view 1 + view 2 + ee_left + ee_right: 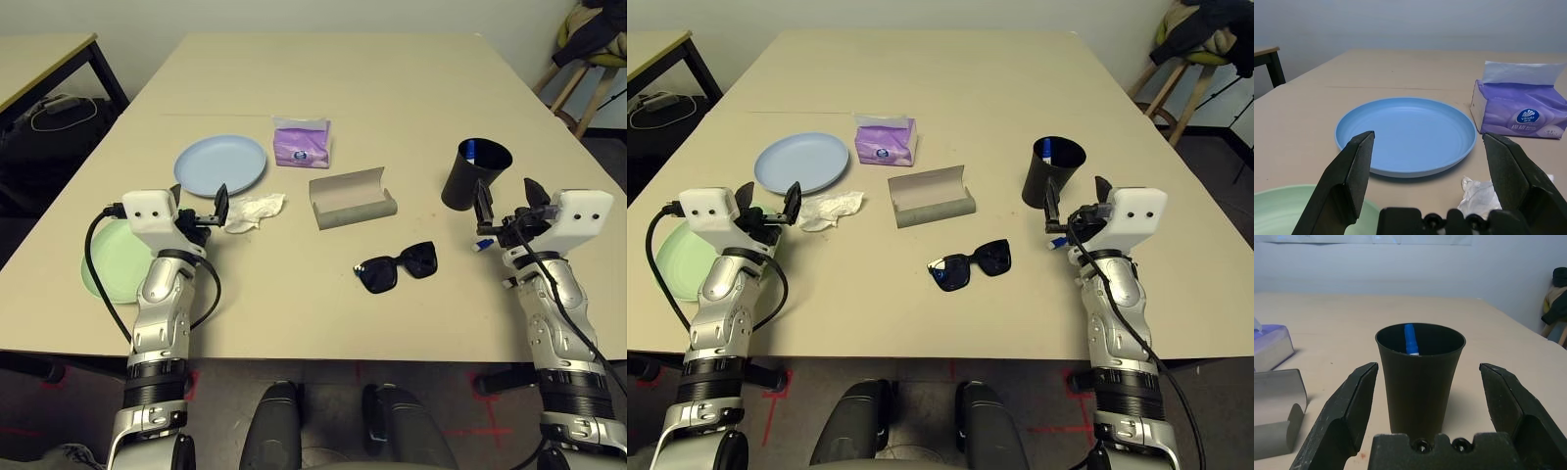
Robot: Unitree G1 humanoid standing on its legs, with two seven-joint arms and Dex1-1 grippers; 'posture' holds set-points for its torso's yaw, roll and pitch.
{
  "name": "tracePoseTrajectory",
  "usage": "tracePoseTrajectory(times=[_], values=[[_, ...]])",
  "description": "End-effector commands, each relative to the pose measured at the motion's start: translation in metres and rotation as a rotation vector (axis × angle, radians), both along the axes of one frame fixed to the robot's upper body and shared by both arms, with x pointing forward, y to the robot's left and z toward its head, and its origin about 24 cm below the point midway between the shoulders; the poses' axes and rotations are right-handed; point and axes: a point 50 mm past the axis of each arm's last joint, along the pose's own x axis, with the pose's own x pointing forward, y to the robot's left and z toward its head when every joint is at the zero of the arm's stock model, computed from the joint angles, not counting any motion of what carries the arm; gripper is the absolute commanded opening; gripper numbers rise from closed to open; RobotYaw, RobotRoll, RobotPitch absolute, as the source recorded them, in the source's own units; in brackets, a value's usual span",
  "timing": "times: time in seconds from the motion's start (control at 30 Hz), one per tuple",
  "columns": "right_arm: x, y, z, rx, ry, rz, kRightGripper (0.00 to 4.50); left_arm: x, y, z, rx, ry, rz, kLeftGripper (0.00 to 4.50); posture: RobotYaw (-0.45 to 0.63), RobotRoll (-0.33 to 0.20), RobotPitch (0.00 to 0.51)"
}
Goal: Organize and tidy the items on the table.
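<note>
both our claws hang spread, holding nothing: left gripper just short of blue plate w/ tissue beside; right gripper near black cup.

Even, soft overhead light fills the room, and the table reads bright and matte with no glare. Shadows are faint and short: a small one lies beside the cup, another under the sunglasses. The head views are sharp at the centre and bend slightly at the edges. In the wrist views the near fingers are soft, and the far wall is dim and bluish.
</note>
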Motion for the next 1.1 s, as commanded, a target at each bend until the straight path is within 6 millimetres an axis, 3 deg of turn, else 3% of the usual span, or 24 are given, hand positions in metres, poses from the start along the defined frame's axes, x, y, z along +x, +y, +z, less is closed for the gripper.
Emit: tracePoseTrajectory(times=[0.03,0.57,0.8,1.1], values=[[-0.002,-0.003,0.000,0.009,0.002,-0.017,4.50,0.000,0.001,0.000,0.004,0.010,-0.006,4.46,0.13,0.000,0.090],[0.006,0.008,0.002,0.006,-0.004,0.042,4.50,0.000,0.006,0.001,0.007,0.015,0.005,4.46,0.13,0.000,0.075],[0.007,0.013,0.004,0.020,0.007,0.212,4.50,0.001,-0.001,0.001,0.006,0.021,-0.013,4.46,0.12,0.000,0.065],[0.007,0.009,0.010,-0.021,0.026,0.406,4.50,-0.008,0.005,0.004,0.023,0.030,-0.018,4.46,0.17,0.000,0.073]])
